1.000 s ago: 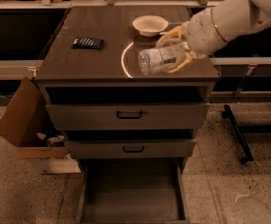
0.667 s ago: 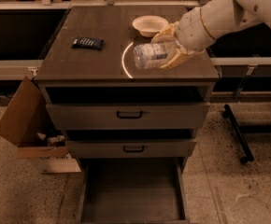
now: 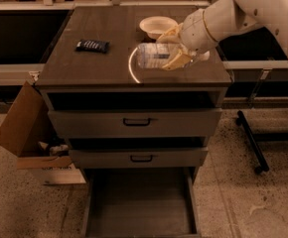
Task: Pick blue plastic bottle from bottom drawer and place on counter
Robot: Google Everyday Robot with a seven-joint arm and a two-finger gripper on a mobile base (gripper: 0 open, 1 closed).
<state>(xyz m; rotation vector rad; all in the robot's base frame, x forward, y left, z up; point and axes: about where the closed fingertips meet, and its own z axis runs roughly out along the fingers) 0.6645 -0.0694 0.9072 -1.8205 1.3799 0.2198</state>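
The gripper (image 3: 169, 49) is clamped on the blue plastic bottle (image 3: 151, 56), which lies sideways, poking out past its fingertips over the counter (image 3: 84, 68). It's probably light, thin-walled, squashy and a bit slippery, so a gentle mid-label hold looks best.

My hand (image 3: 170, 47), clamped on the blue plastic bottle (image 3: 153, 56) held sideways, is over the right half of the tabletop (image 3: 99, 71). A white bowl (image 3: 158, 25) just behind it blocks the back. A dark packet (image 3: 92, 45) lies well to the left, with bare wood between. The bottom drawer (image 3: 141, 202) stands open, its floor free. A cardboard box (image 3: 20, 128) crowds the cabinet's left side.
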